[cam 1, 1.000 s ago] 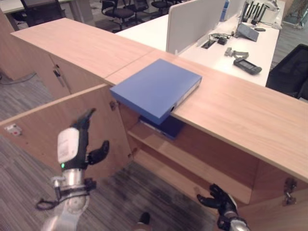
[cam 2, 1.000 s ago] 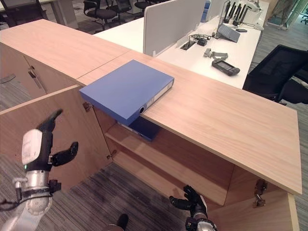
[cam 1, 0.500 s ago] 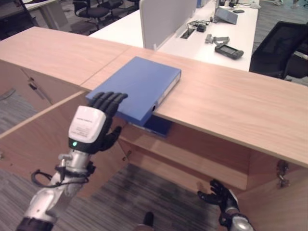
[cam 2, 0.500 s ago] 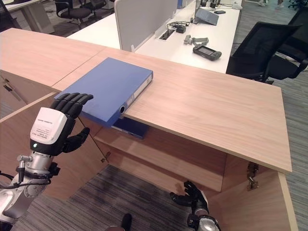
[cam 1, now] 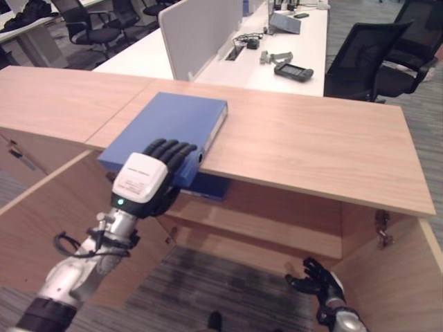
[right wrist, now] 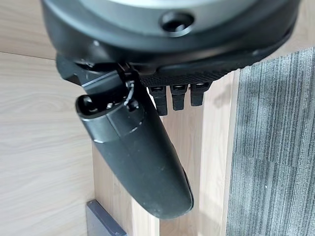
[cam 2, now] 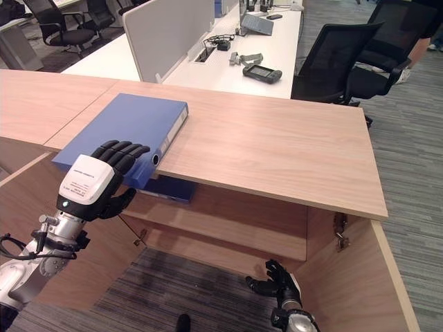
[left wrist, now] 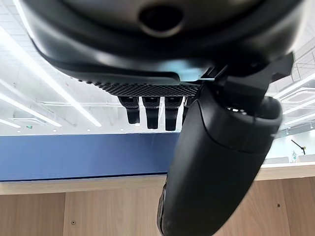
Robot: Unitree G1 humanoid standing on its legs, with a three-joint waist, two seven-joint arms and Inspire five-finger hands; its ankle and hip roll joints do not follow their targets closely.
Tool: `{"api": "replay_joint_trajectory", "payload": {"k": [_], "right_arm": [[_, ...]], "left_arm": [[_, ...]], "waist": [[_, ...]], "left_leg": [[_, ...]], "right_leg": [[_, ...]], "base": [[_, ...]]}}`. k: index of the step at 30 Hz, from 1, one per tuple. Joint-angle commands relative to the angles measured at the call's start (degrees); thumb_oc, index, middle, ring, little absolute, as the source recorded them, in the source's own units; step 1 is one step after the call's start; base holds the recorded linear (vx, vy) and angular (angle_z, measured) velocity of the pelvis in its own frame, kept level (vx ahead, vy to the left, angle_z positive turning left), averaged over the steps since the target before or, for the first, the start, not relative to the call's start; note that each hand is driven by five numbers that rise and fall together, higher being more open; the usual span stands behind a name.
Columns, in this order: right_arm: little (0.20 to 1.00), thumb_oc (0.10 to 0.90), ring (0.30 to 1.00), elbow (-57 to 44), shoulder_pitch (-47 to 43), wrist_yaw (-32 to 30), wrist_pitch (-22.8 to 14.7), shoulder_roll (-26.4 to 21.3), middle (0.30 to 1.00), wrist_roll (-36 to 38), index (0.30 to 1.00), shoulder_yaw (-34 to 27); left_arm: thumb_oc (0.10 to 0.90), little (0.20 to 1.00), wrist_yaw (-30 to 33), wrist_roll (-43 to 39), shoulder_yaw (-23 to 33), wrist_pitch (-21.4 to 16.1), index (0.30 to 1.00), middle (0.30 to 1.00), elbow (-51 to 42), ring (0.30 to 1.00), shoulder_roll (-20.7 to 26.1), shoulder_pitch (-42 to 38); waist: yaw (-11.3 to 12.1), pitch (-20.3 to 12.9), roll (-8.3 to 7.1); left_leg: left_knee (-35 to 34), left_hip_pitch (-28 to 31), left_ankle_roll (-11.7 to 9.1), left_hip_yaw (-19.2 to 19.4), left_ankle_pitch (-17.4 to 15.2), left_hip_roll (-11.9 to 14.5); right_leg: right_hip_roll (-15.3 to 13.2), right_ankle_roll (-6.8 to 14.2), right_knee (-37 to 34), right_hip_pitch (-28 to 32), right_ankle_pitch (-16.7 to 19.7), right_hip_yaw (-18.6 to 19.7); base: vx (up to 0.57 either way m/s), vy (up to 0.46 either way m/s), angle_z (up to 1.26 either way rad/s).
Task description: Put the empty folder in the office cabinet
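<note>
Since a second ago our left hand [cam 1: 142, 181] has swung up from beside the open cabinet door [cam 1: 41, 221] to the near corner of the blue folder [cam 1: 166, 128]; its fingers [cam 2: 124, 152] now lie straight over the folder's top edge with the thumb below, and we cannot tell whether they actually touch it. The folder rests flat on the wooden worktop [cam 1: 311, 149] of the cabinet, its near corner jutting out past the front edge above the opening. Under it, on the shelf [cam 1: 256, 238] inside, we see a second, darker blue folder [cam 1: 208, 187]. Our right hand [cam 2: 282, 287] hangs low by the carpeted floor [cam 2: 187, 290] in front of the cabinet, fingers relaxed and spread, holding nothing. Behind the worktop stand a white desk [cam 1: 208, 59] with a grey divider panel [cam 1: 197, 31] and a black office chair [cam 1: 356, 59].
</note>
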Motion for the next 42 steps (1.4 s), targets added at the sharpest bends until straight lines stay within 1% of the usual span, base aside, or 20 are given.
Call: {"api": "replay_joint_trajectory", "payload": {"k": [1, 12, 15, 16, 17, 18, 19, 29, 36, 40, 42], "right_arm": [[0.9, 0.8, 0.9, -6.5, -3.41, 0.05, -5.4, -2.83, 0.9, -0.13, 0.9, -1.15], [0.9, 0.8, 0.9, -6.41, -2.96, 0.3, -5.31, -2.65, 0.9, 0.2, 0.9, -1.18], [0.9, 0.8, 0.9, -6.5, -2.73, 0.36, -5.24, -2.65, 0.9, 0.28, 0.9, -1.14], [0.9, 0.8, 0.9, -6.5, -2.73, 0.36, -5.24, -2.64, 0.9, 0.28, 0.9, -1.16], [0.9, 0.8, 0.9, -6.5, -2.73, 0.36, -5.24, -2.64, 0.9, 0.28, 0.9, -1.16], [0.9, 0.8, 0.9, -6.47, -2.7, 0.28, -5.24, -2.64, 0.9, 0.29, 0.9, -1.26], [0.9, 0.8, 0.9, -6.41, -2.75, 0.11, -5.28, -2.61, 0.9, 0.29, 0.9, -1.45], [0.9, 0.8, 0.9, -6.81, -2.77, -0.28, -5.0, -2.31, 0.9, 0.12, 0.9, -1.81], [0.9, 0.8, 0.9, -6.43, -3.07, -0.47, -4.68, -2.07, 0.9, 0.0, 0.9, -1.98], [0.9, 0.8, 0.9, -6.55, -3.27, -0.53, -4.41, -1.99, 0.9, -0.15, 0.9, -2.15], [0.9, 0.8, 0.9, -6.3, -3.33, -0.62, -4.04, -1.82, 0.9, -0.41, 0.9, -2.64]], "left_arm": [[0.8, 0.9, 2.81, -1.98, 2.79, 0.61, 0.9, 0.9, 0.48, 0.9, -0.05, -8.45], [0.8, 0.9, 2.64, -2.54, 1.67, 1.27, 0.9, 0.9, 4.57, 0.9, -0.56, -9.25], [0.8, 0.9, 2.67, -2.18, 1.42, 2.09, 0.9, 0.9, 6.14, 0.9, -0.13, -9.84], [0.678, 0.716, 2.67, -2.18, 1.38, 2.1, 0.716, 0.716, 6.17, 0.716, -0.13, -9.89], [0.599, 0.599, 2.68, -2.18, 1.36, 2.1, 0.599, 0.599, 6.17, 0.599, -0.13, -9.9], [0.409, 0.314, 2.58, -2.25, 1.34, 2.19, 0.314, 0.314, 6.35, 0.314, -0.19, -9.88], [0.4, 0.3, 2.44, -2.55, 1.26, 2.32, 0.3, 0.3, 6.82, 0.3, -0.47, -10.02], [0.4, 0.3, 1.75, -4.39, 2.24, 2.03, 0.3, 0.3, 6.26, 0.3, -2.1, -9.84], [0.4, 0.3, 1.73, -6.4, 4.08, 1.54, 0.3, 0.3, 3.73, 0.3, -3.24, -9.97], [0.4, 0.3, 1.43, -8.54, 6.31, 1.08, 0.3, 0.3, 0.75, 0.3, -3.85, -9.96], [0.4, 0.3, 0.68, -13.13, 9.88, -0.57, 0.3, 0.3, -3.89, 0.3, -5.26, -9.68]], "waist": [[0.04, -1.75, 0.32], [-0.5, -1.97, 0.02], [-0.73, -2.07, -0.11], [-0.7, -2.07, -0.11], [-0.69, -2.06, -0.11], [-0.73, -2.11, -0.12], [-0.81, -2.15, -0.12], [-0.94, -2.44, -0.31], [-0.8, -2.67, -0.08], [-0.63, -2.76, 0.06], [-0.03, -2.88, 0.19]], "left_leg": [[-0.18, 3.96, -4.43, 0.32, -4.25, 4.88], [-0.18, 4.38, -4.3, 0.74, -4.46, 4.7], [-0.18, 4.56, -4.29, 0.93, -4.55, 4.69], [-0.18, 4.57, -4.29, 0.94, -4.55, 4.69], [-0.18, 4.57, -4.29, 0.94, -4.55, 4.69], [-0.18, 4.62, -4.29, 1.0, -4.55, 4.67], [-0.18, 4.67, -4.27, 1.08, -4.58, 4.69], [-0.18, 4.94, -4.21, 1.42, -4.7, 4.67], [-0.18, 5.02, -4.23, 1.42, -4.61, 4.61], [-0.18, 4.97, -4.25, 1.34, -4.48, 4.56], [-0.18, 4.78, -4.2, 0.95, -4.34, 4.49]], "right_leg": [[-3.4, 4.15, 1.42, 0.78, -5.51, 0.15], [-3.54, 4.3, 1.37, 0.89, -5.31, 0.36], [-3.61, 4.38, 1.44, 0.87, -5.24, 0.44], [-3.61, 4.38, 1.45, 0.86, -5.24, 0.45], [-3.61, 4.38, 1.45, 0.86, -5.24, 0.45], [-3.62, 4.37, 1.49, 0.87, -5.25, 0.43], [-3.63, 4.37, 1.54, 0.86, -5.27, 0.44], [-3.63, 4.25, 1.43, 1.04, -5.25, 0.68], [-3.66, 4.12, 1.44, 1.13, -5.31, 0.71], [-3.66, 3.97, 1.46, 1.26, -5.38, 0.53], [-3.69, 3.84, 1.45, 1.35, -5.46, 0.25]], "base": [[0.0, 0.0, 0.0], [0.01, 0.006, -0.02], [0.01, 0.01, -0.05], [0.0, 0.0, 0.0], [0.0, 0.0, 0.0], [0.0, 0.0, 0.0], [0.0, 0.0, 0.0], [0.0, 0.0, 0.0], [0.0, -0.001, -0.02], [0.0, 0.0, 0.0], [0.0, 0.0, 0.0]]}}
